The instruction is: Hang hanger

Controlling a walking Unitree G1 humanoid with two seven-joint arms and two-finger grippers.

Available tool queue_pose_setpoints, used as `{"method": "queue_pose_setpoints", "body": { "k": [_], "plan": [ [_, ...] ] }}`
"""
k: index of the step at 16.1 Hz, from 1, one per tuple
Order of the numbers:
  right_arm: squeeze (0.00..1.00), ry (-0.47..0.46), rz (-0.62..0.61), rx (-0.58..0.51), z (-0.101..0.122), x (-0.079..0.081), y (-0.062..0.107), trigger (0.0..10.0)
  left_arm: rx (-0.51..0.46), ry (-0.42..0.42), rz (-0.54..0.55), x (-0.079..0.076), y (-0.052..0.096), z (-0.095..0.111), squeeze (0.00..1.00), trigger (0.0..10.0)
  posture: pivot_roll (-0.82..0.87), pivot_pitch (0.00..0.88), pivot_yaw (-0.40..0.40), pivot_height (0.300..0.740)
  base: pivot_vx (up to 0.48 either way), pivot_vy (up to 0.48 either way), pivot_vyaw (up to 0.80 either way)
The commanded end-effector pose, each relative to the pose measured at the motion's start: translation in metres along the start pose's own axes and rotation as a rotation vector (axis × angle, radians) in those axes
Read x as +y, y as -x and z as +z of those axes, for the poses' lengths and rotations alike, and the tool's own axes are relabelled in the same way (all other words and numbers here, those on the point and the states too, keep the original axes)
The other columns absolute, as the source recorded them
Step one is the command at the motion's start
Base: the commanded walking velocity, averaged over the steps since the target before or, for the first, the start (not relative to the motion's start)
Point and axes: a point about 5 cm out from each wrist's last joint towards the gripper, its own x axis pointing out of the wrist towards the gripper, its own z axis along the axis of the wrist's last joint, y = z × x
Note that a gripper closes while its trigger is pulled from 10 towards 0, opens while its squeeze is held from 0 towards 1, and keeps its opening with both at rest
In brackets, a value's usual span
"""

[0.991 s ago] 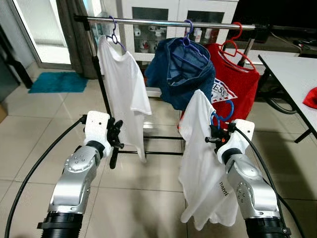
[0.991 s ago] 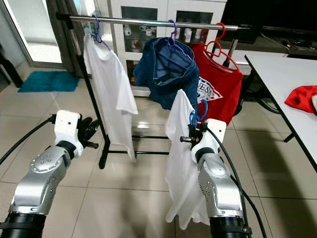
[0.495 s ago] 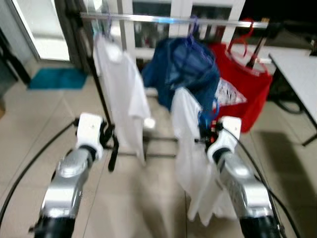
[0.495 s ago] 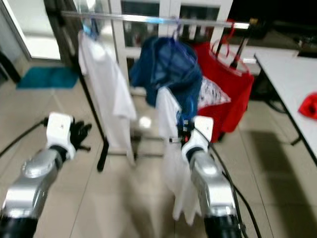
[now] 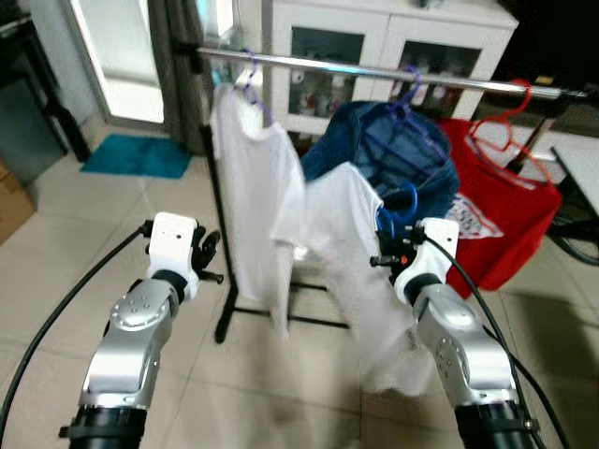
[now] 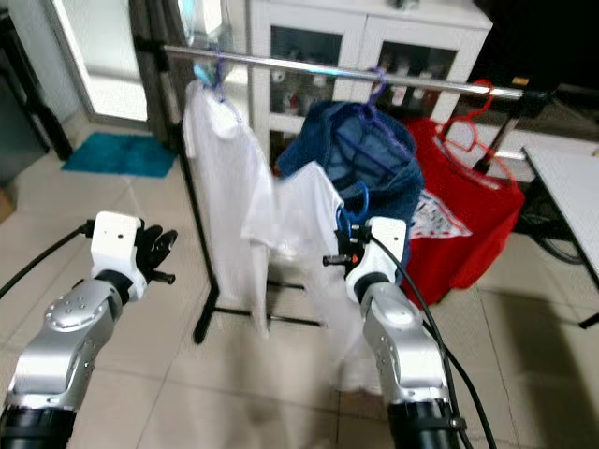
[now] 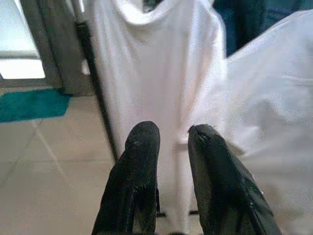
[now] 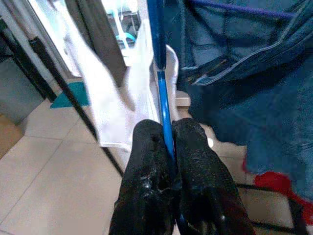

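I'm carrying, not yet hanging: the rail [image 5: 374, 73] is running across above and ahead of my right claw [image 8: 168, 147]. Next move, I reckon, needs a lift w/ the hook over the rail's bare stretch. My white shirt [image 5: 351, 243] is draping below the claw. The claw is pinching the blue hanger [image 8: 161, 73], which is standing upright, hook [image 5: 398, 201] up. Left claw [image 7: 168, 161] is idling, fingers slightly apart.

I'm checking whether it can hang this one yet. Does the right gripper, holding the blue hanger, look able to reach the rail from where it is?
Probably not yet. The right gripper grips the blue hanger well below the rail, with the blue garment between them.
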Motion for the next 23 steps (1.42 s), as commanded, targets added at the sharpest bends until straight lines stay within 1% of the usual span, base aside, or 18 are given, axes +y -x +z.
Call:
{"method": "queue_pose_setpoints", "body": {
  "k": [1,3,6,7,8,9,10,12,13,14,15,16,18,21,23],
  "plan": [
    [0.0,0.014,0.017,-0.038,0.008,0.002,-0.002,10.0,-0.018,-0.02,-0.003,0.0,0.002,0.006,0.0,10.0,-0.02,0.01,-0.062,0.74,0.345,0.0,0.0],
    [0.0,0.058,0.037,-0.032,0.007,0.006,-0.004,10.0,-0.015,-0.037,-0.01,0.0,0.003,0.006,0.0,10.0,0.0,0.01,-0.057,0.74,0.347,0.0,0.0],
    [0.0,0.055,0.014,-0.033,0.005,0.004,-0.004,10.0,-0.01,-0.065,-0.035,0.001,0.003,0.007,0.0,10.0,0.0,0.009,-0.05,0.74,0.349,0.0,0.0],
    [0.0,0.015,-0.028,-0.045,0.008,-0.001,-0.004,10.0,-0.013,-0.067,-0.033,0.004,0.003,0.01,0.0,10.0,-0.01,0.009,-0.045,0.74,0.345,0.0,0.0],
    [0.0,0.012,-0.033,-0.048,0.008,-0.002,-0.004,10.0,-0.014,-0.068,-0.033,0.005,0.003,0.011,0.0,10.0,-0.01,0.009,-0.045,0.74,0.349,0.0,0.0],
    [0.0,0.029,-0.026,-0.051,0.008,-0.003,-0.003,10.0,-0.013,-0.077,-0.044,0.006,0.002,0.01,0.0,10.0,-0.02,0.001,-0.036,0.74,0.349,0.0,0.0],
    [0.0,0.026,-0.047,-0.049,0.006,-0.008,-0.001,10.0,-0.017,-0.083,-0.065,0.003,-0.001,0.012,0.0,10.0,-0.01,0.0,-0.039,0.74,0.349,0.0,0.0],
    [0.0,0.017,-0.076,-0.047,0.005,-0.012,-0.001,10.0,-0.024,-0.082,-0.08,0.0,-0.001,0.014,0.0,10.0,-0.01,0.0,-0.039,0.74,0.349,0.0,0.0],
    [0.0,-0.013,-0.088,-0.041,0.005,-0.014,-0.002,10.0,-0.026,-0.086,-0.097,-0.002,-0.001,0.015,0.0,10.0,-0.01,0.0,-0.038,0.74,0.349,0.0,0.0],
    [0.0,-0.033,-0.095,-0.045,0.007,-0.014,-0.004,10.0,-0.028,-0.092,-0.111,-0.003,-0.001,0.015,0.0,10.0,-0.01,0.0,-0.037,0.74,0.345,0.0,-0.8],
    [0.0,-0.022,-0.093,-0.057,0.009,-0.013,-0.004,10.0,-0.027,-0.095,-0.113,-0.001,-0.001,0.015,0.0,10.0,-0.01,0.0,-0.036,0.74,0.345,0.0,-0.8],
    [0.0,-0.02,-0.091,-0.062,0.011,-0.012,-0.004,10.0,-0.027,-0.095,-0.114,0.0,-0.002,0.015,0.0,10.0,-0.02,0.0,-0.034,0.74,0.345,0.0,-0.8],
    [0.0,0.028,-0.067,-0.063,0.009,-0.01,-0.001,10.0,-0.026,-0.097,-0.12,0.0,-0.003,0.014,0.0,10.0,-0.03,0.0,-0.032,0.74,0.349,0.0,0.0],
    [0.0,0.005,-0.074,-0.07,0.008,-0.014,0.001,10.0,-0.031,-0.088,-0.143,-0.003,-0.002,0.015,0.0,10.0,-0.02,0.01,-0.033,0.74,0.346,0.0,0.0],
    [0.0,-0.002,-0.083,-0.089,0.012,-0.014,0.003,10.0,-0.06,-0.064,-0.191,-0.004,0.001,0.016,0.0,10.0,-0.03,0.01,-0.025,0.74,0.172,0.0,0.0]
  ]
}}
